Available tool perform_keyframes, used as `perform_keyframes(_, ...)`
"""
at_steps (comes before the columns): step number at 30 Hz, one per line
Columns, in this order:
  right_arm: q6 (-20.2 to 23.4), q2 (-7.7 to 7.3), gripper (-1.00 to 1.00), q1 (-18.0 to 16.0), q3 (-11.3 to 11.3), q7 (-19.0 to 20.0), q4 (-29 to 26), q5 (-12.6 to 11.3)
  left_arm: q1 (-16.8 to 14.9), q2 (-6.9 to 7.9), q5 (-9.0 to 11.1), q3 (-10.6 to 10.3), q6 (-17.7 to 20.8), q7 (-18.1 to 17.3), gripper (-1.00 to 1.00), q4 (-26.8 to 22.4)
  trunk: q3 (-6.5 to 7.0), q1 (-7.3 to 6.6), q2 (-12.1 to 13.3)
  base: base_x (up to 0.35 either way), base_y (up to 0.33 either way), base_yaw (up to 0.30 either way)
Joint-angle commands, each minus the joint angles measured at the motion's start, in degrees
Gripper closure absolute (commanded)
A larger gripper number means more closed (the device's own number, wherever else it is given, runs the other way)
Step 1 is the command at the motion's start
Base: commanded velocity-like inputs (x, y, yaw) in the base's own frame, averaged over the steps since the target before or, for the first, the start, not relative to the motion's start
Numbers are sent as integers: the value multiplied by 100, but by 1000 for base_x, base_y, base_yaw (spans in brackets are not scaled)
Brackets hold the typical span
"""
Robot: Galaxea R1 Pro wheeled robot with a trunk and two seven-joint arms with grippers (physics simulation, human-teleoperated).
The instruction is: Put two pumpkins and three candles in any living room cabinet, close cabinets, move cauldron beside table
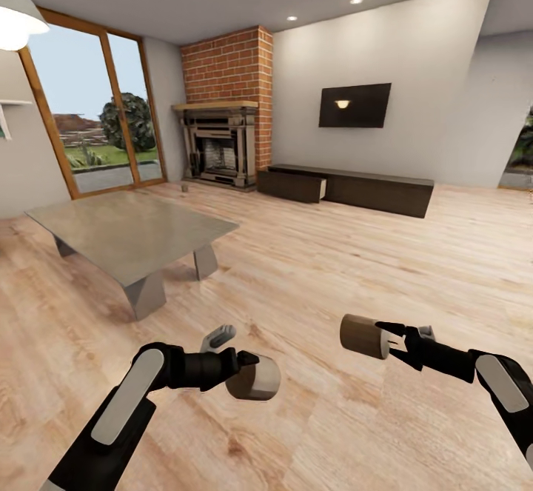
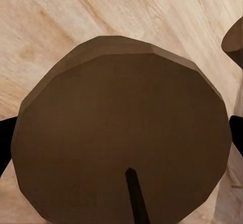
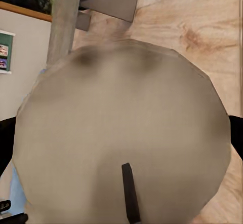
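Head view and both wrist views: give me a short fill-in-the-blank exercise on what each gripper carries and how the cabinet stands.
1. The left gripper holds a ____.
2. The candle in the right gripper hangs above the wooden ____.
3. One drawer of the cabinet stands ____.
4. The brick fireplace is on the cabinet's ____ side in the head view.

Missing words: candle; floor; open; left

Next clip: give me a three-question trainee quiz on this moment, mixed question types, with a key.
1. True or false: each tool carries a candle.
2. Which piece of furniture stands nearest the robot? A) cabinet B) table C) fireplace
3. Fill in: one drawer of the cabinet is ___.

Key:
1. True: the left tool grips one candle and the right tool grips another candle.
2. B: the table; the cabinet and fireplace are along the far wall.
3. Open.
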Motion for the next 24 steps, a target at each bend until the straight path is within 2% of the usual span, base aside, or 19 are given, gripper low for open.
perform_keyframes(1, 41, 4, 100, -7, -16, 33, 1, -28, -4, 4, 88, -6, -17, 57, 100, -8, -6, 2, -3, 326, 0, -202)
perform_keyframes(24, 40, -2, 100, -6, -24, 31, 30, -29, -4, -1, 88, -11, -17, 57, 100, -6, -6, 2, -3, 326, 0, -14)
